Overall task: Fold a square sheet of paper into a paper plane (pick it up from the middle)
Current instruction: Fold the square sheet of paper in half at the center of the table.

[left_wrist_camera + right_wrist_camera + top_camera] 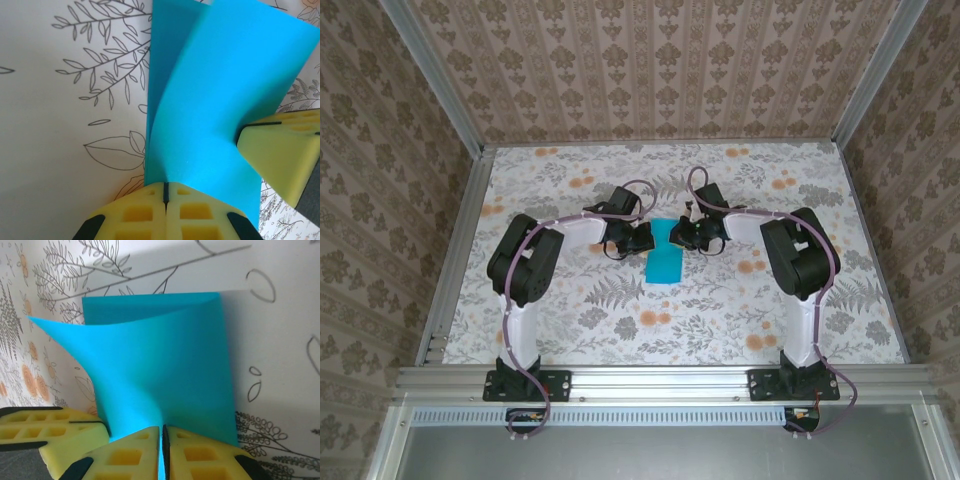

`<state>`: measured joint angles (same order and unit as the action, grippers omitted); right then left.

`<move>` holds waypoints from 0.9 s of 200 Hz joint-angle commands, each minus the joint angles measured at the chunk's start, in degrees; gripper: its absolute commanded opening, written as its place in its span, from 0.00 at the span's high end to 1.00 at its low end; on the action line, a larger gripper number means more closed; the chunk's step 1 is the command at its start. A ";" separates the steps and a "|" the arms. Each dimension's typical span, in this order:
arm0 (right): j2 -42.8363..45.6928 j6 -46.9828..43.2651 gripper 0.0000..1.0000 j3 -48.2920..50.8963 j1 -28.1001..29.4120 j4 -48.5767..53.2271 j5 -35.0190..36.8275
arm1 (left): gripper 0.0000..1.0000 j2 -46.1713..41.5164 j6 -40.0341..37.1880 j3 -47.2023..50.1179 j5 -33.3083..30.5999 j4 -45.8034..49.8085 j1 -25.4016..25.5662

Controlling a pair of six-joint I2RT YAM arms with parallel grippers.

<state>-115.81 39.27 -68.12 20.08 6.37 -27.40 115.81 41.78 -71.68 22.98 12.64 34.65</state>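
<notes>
The teal-blue square sheet of paper (665,265) lies mid-table between both arms, its far part raised and curled. My left gripper (645,240) is shut on the sheet's left edge. In the left wrist view the paper (215,100) rises from the shut yellow fingertips of the left gripper (164,186). My right gripper (688,236) is part open at the opposite edge. The right wrist view shows the sheet (170,365) bowing up from the right gripper (162,430), over a flat layer lying on the table. The paper is a bent sheet, not a pointed dart.
The floral tablecloth (620,320) covers the table inside aluminium rails (660,380) and patterned walls. The other arm's yellow fingers (285,150) press close at the paper's right in the left wrist view, and the left arm's fingers (45,432) sit at lower left in the right wrist view.
</notes>
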 commanded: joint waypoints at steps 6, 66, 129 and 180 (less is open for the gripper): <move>-2.66 1.64 0.87 -1.04 -1.07 1.05 3.88 | 0.97 4.95 -1.80 1.97 -3.12 7.48 0.59; 0.42 2.23 0.87 -3.25 -1.16 -0.73 0.62 | 0.97 4.82 -2.36 1.41 -3.16 8.38 0.59; -4.92 3.39 0.87 -6.20 -2.08 -0.58 2.56 | 0.97 4.95 -2.79 1.28 -3.13 8.89 0.68; -4.82 3.19 0.88 -6.85 -2.45 -1.25 3.66 | 0.97 4.82 -2.76 1.27 -3.11 8.92 0.69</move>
<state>-120.14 42.06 -74.32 17.91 5.30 -25.71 116.11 40.64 -72.42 22.94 13.56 34.79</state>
